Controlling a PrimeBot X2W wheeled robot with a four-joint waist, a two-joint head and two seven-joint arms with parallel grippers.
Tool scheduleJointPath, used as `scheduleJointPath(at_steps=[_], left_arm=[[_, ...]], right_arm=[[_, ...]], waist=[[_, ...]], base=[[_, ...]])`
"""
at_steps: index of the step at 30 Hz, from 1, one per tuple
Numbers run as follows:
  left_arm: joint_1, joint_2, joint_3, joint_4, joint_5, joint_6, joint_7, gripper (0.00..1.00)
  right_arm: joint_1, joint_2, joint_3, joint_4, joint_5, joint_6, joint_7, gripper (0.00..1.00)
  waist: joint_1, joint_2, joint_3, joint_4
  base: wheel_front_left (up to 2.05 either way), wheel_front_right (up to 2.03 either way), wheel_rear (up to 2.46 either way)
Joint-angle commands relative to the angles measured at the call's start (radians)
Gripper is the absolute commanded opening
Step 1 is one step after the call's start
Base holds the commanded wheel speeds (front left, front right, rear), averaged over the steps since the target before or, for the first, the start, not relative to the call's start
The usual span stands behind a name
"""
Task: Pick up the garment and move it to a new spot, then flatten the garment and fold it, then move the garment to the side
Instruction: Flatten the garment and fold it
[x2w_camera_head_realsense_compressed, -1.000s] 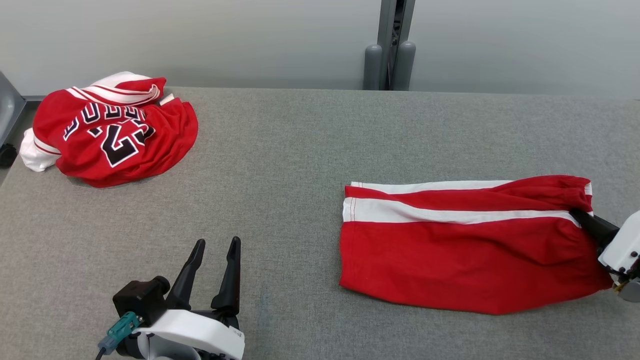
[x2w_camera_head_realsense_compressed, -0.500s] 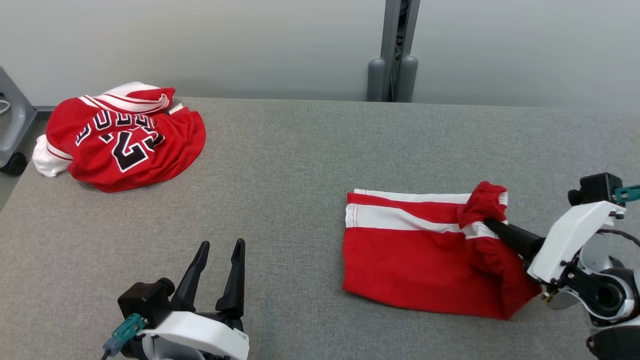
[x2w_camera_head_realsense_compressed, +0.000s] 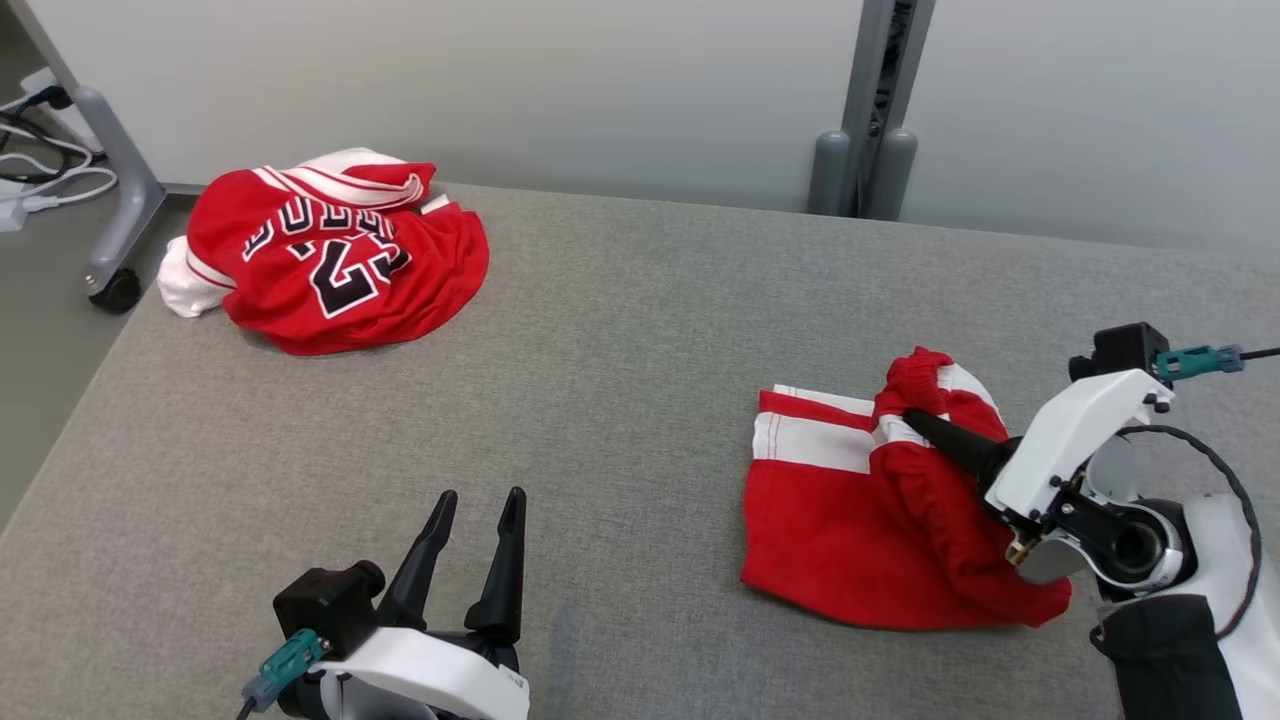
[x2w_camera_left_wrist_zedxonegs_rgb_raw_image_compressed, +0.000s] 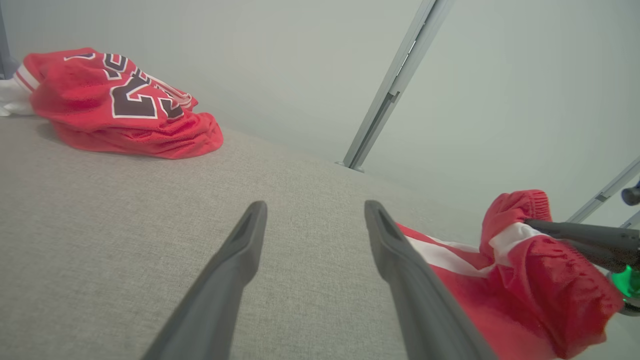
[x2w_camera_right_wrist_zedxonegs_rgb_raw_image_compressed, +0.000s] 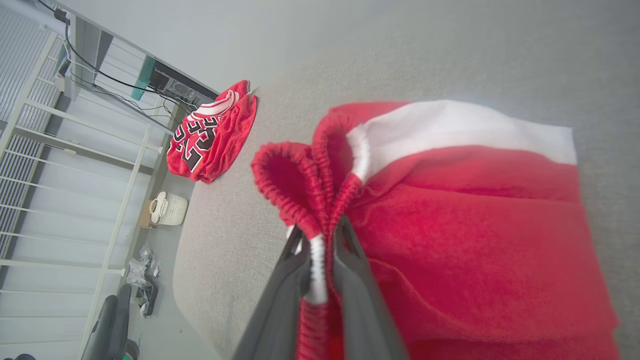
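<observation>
On the grey table (x2w_camera_head_realsense_compressed: 640, 330), the right claw (x2w_camera_head_realsense_compressed: 910, 416) pinches the red shorts (x2w_camera_head_realsense_compressed: 830, 520).

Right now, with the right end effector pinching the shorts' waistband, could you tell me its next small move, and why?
Probably carry the waistband a little more toward the hem and lower it. The right end effector is shut on it, raised about halfway across the red shorts, so the fold is not yet laid flat.
</observation>
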Motion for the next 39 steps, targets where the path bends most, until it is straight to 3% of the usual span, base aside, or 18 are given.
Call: scheduleJointPath(at_steps=[1, 13, 16, 17, 25, 30, 35, 39], left_arm=[[-0.019, 0.001, 0.0, 0.006, 0.004, -0.009, -0.006, 1.0], [-0.041, -0.043, -0.011, 0.047, 0.017, -0.036, -0.007, 1.0], [-0.04, -0.049, -0.01, 0.056, 0.021, -0.039, -0.008, 1.0], [-0.039, -0.05, -0.009, 0.058, 0.021, -0.041, -0.008, 1.0], [-0.024, -0.053, -0.008, 0.069, 0.027, -0.047, -0.008, 1.0], [-0.01, -0.047, -0.006, 0.069, 0.031, -0.043, -0.007, 1.0], [0.008, -0.038, -0.007, 0.058, 0.036, -0.035, -0.007, 1.0], [0.022, -0.031, -0.015, 0.048, 0.038, -0.031, 0.0, 1.0]], right_arm=[[-0.029, -0.003, 0.014, 0.031, 0.005, 0.0, -0.022, 0.0], [-0.203, -0.003, 0.112, 0.424, -0.093, 0.0, -0.177, 0.02], [-0.239, -0.004, 0.134, 0.501, -0.078, 0.0, -0.206, 0.49], [-0.25, -0.003, 0.142, 0.526, -0.066, 0.0, -0.214, 0.98], [-0.342, -0.003, 0.212, 0.631, 0.08, 0.0, -0.263, 1.0], [-0.39, -0.003, 0.272, 0.621, 0.184, 0.0, -0.288, 1.0], [-0.398, -0.008, 0.28, 0.599, 0.17, 0.0, -0.346, 1.0], [-0.349, -0.059, 0.273, 0.551, 0.146, 0.0, -0.358, 1.0]], waist=[[0.0, 0.0, 0.005, 0.02], [0.0, 0.0, 0.011, 0.099], [0.0, 0.0, 0.007, 0.103], [0.0, 0.0, 0.004, 0.103], [0.0, 0.0, -0.017, 0.08], [0.0, 0.0, -0.038, 0.047], [0.0, 0.0, -0.057, 0.0], [0.0, 0.0, -0.062, -0.036]], base=[[0.0, 0.0, 0.0], [0.0, 0.0, 0.0], [0.0, 0.0, 0.0], [0.0, 0.0, 0.0], [0.0, 0.0, 0.0], [0.0, 0.0, 0.0], [0.0, 0.0, 0.0], [0.0, 0.0, 0.0]])
